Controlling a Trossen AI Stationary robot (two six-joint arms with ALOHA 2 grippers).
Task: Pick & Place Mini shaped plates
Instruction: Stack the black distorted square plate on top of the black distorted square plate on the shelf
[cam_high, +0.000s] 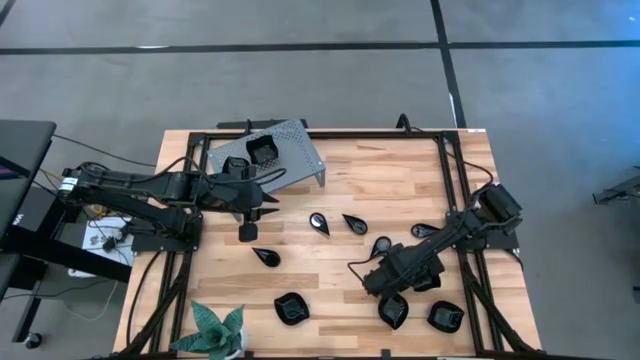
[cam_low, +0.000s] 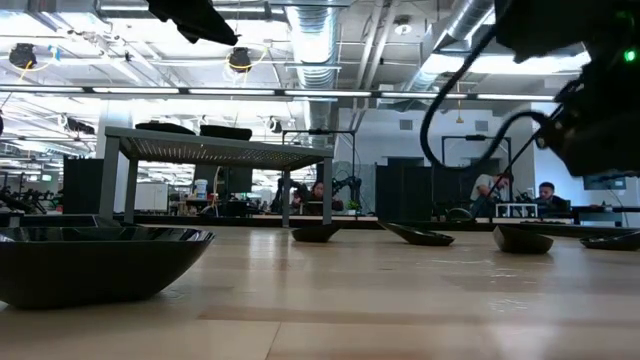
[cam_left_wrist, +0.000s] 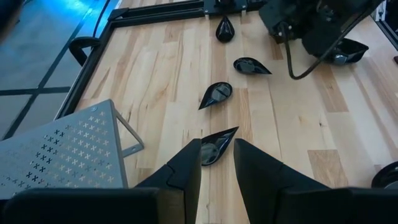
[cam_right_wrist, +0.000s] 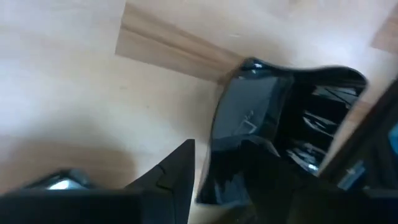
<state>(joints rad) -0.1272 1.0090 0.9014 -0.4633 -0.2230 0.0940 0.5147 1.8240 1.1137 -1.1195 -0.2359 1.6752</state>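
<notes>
On my wooden counter (cam_high: 400, 180) I count the small black plates as follows: one squarish plate (cam_high: 262, 151) sitting on top of the grey perforated stand (cam_high: 290, 150) at the far left; four teardrop plates in a loose row mid-counter (cam_high: 319, 222), (cam_high: 354, 223), (cam_high: 380, 246); one more teardrop plate (cam_high: 265, 256) just past my left gripper (cam_high: 247, 231); a roundish plate (cam_high: 291, 308) near the front edge beside the green plant (cam_high: 216, 332); and three at the front right, a leaf-shaped plate (cam_high: 393, 310), a squarish one (cam_high: 446, 317) and one behind the leaf-shaped plate. My left gripper hovers above the counter with its fingers (cam_left_wrist: 186, 171) parted and holding nothing; the nearest teardrop plate shows in the gap between their tips, lying flat on the wood below. My right gripper (cam_high: 385, 288) is low at the plate behind the leaf-shaped one: one finger (cam_right_wrist: 177, 165) is outside the rim, the other lies over the glossy bowl, so the rim sits between them. They have not clamped on it yet.
</notes>
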